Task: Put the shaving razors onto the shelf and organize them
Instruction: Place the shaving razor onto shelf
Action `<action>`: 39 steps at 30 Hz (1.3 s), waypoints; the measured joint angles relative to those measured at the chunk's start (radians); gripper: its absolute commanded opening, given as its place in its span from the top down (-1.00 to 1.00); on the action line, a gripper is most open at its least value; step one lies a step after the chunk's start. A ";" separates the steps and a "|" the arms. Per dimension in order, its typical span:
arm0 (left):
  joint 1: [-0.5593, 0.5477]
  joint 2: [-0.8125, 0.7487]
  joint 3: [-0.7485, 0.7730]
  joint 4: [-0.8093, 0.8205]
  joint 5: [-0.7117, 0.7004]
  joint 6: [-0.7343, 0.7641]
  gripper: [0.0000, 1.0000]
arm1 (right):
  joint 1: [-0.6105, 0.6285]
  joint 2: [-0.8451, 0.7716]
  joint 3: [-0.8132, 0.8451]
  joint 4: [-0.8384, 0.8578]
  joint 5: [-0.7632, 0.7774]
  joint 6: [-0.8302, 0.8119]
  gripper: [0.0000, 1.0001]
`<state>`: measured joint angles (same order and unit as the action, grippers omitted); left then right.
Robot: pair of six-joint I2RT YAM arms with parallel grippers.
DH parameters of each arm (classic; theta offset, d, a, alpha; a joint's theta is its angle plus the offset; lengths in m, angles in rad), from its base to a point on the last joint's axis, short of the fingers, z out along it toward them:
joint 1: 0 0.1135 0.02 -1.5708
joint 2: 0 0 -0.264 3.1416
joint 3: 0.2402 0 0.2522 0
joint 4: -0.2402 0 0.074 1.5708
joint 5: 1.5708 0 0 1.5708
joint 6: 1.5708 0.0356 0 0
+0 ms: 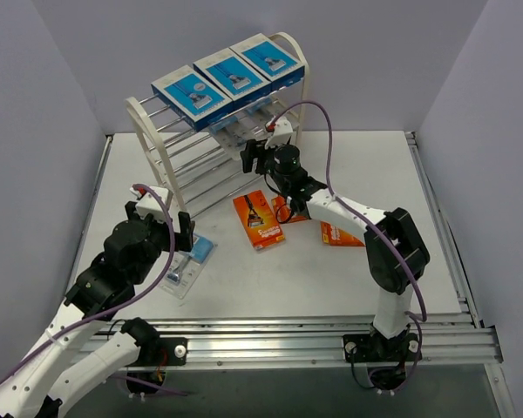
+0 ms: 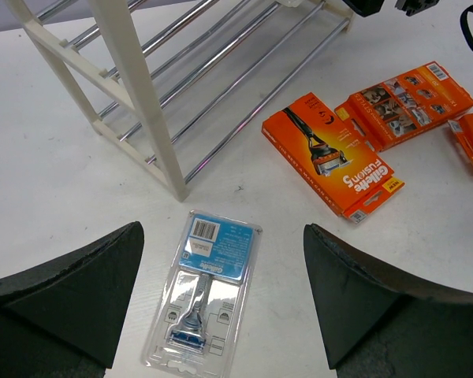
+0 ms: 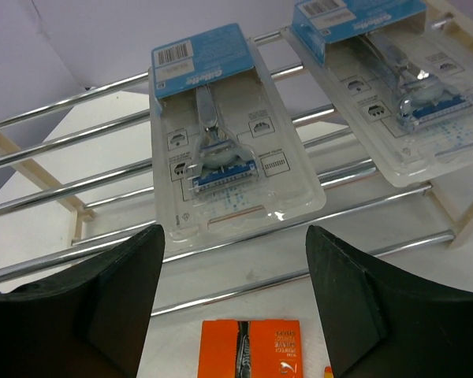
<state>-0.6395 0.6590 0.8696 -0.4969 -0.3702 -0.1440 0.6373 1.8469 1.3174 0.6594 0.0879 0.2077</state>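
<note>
On the shelf (image 3: pixel 63 101), blister pack (image 3: pixel 225 142) crosswise

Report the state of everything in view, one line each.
Blue boxes: three abreast on the shelf, top tier.
Shelved blister packs: two, lying on a lower rod tier.
Loose blister pack: flat on the table, not gripped.
Orange packs: three on the table, not shelved.
Left gripper: open, over the loose blister pack.
Right gripper: open, empty, facing the shelved packs.

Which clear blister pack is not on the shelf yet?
The blister pack lying on the table under the open left claw; the other two packs rest on rods of the shelf.
</note>
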 measured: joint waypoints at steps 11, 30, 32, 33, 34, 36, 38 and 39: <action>0.000 0.011 0.000 0.000 0.000 0.003 -0.83 | 0.006 0.064 0.085 0.035 0.002 -0.058 -0.43; 0.000 0.016 0.000 0.000 0.008 0.007 -0.82 | 0.007 0.173 0.179 0.031 -0.010 -0.142 -0.46; 0.000 0.016 0.000 0.000 0.008 0.008 -0.82 | 0.007 0.182 0.192 0.027 -0.010 -0.146 -0.46; 0.000 0.016 0.000 0.000 0.008 0.008 -0.83 | 0.009 0.187 0.195 0.026 -0.010 -0.150 -0.46; 0.000 0.016 0.000 0.000 0.008 0.008 -0.82 | 0.011 0.190 0.200 0.026 -0.010 -0.154 -0.46; 0.000 0.016 0.000 0.000 0.008 0.008 -0.82 | 0.013 0.196 0.208 0.024 -0.008 -0.160 -0.44; 0.000 0.016 0.000 0.000 0.008 0.008 -0.82 | 0.014 0.196 0.210 0.018 -0.002 -0.167 -0.41; 0.000 0.016 0.000 0.000 0.008 0.008 -0.82 | 0.016 0.196 0.212 0.014 0.003 -0.171 -0.40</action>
<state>-0.6395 0.6750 0.8696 -0.4969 -0.3618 -0.1364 0.6533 2.0430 1.5295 0.6739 0.0910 0.0372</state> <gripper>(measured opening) 0.913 0.714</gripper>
